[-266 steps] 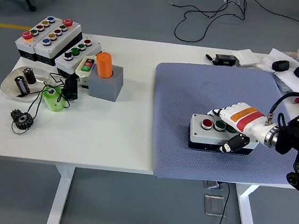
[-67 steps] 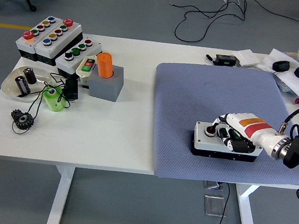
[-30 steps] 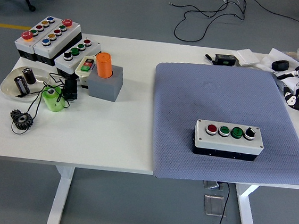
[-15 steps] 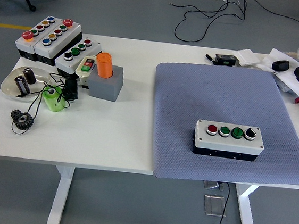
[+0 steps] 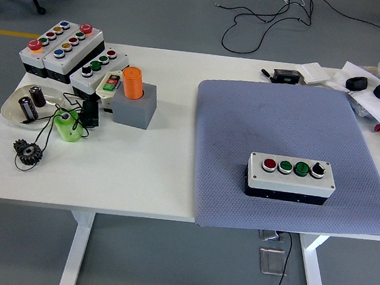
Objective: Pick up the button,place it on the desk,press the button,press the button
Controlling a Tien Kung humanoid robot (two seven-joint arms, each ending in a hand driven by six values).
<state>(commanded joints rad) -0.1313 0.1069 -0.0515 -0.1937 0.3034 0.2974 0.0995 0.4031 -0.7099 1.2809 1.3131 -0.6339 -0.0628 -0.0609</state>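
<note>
Button box (image 5: 290,177), four controls on top, flat on grey mat (image 5: 281,118), lower right of frame; untouched; neither robot hand visible, grasp state untellable.

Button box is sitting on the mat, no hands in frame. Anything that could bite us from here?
The button box rests on the soft blue mat, not bare table, so another press might rock or slide it. Its buttons sit close in one row, so a finger could catch the wrong one. It also lies toward the mat's near edge.
</note>
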